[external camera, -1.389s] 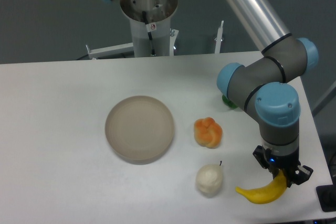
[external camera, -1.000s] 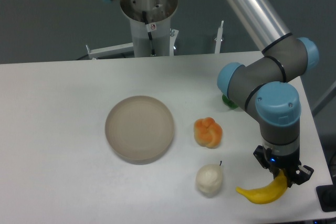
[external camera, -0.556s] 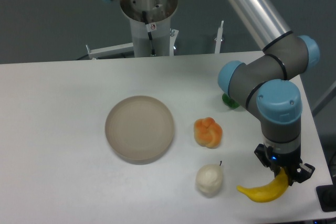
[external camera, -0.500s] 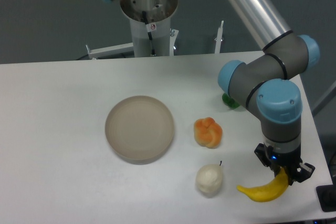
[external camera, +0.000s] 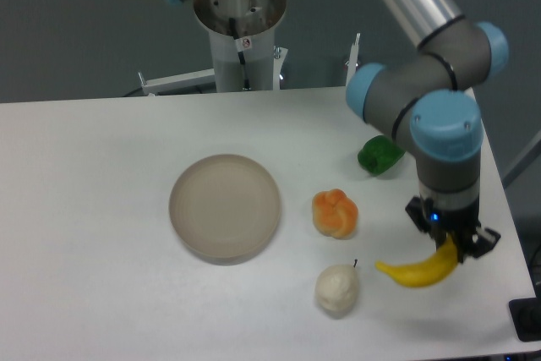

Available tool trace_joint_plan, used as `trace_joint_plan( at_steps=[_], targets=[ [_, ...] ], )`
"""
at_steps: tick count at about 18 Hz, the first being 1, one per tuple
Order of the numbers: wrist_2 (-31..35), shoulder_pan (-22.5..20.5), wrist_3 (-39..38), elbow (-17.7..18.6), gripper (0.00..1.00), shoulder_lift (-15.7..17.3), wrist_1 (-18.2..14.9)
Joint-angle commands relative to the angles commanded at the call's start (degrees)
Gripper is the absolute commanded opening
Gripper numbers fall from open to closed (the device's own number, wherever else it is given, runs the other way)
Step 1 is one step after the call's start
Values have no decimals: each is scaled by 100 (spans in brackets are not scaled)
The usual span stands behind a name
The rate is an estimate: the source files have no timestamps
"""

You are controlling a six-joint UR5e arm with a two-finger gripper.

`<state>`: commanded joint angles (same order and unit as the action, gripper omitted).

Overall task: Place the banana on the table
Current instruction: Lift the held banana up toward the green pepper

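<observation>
The bright yellow banana (external camera: 414,273) hangs at the right front of the white table (external camera: 93,209), its right end clamped in my gripper (external camera: 448,248). The gripper points down and is shut on the banana. The banana looks lifted well above the tabletop, to the right of the whitish pear. The fingertips are partly hidden by the banana.
A round beige plate (external camera: 225,206) lies at the table's middle. An orange fruit (external camera: 335,213) sits right of it, a whitish pear (external camera: 337,288) in front of that, and a green object (external camera: 379,155) behind, next to the arm. The table's right edge is close to the gripper.
The gripper has risen and shifted slightly left with the banana, which now sits higher in the frame. The arm's elbow has lifted, uncovering the green object.
</observation>
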<state>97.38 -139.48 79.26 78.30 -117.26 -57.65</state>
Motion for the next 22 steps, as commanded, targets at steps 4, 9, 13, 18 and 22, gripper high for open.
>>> trace_joint_plan(
  at_steps=[4,9,13,18,22],
  targets=[
    [-18,-211,431,404,25,536,-378],
    [-35,-317,511,958,25,818,-388],
    [-70,-308,406,1433,25,1126,-352],
    [-106,-317,-357,1592,25,1083,-317],
    [-123,-475,-754,1329,25,697,-177]
  ],
)
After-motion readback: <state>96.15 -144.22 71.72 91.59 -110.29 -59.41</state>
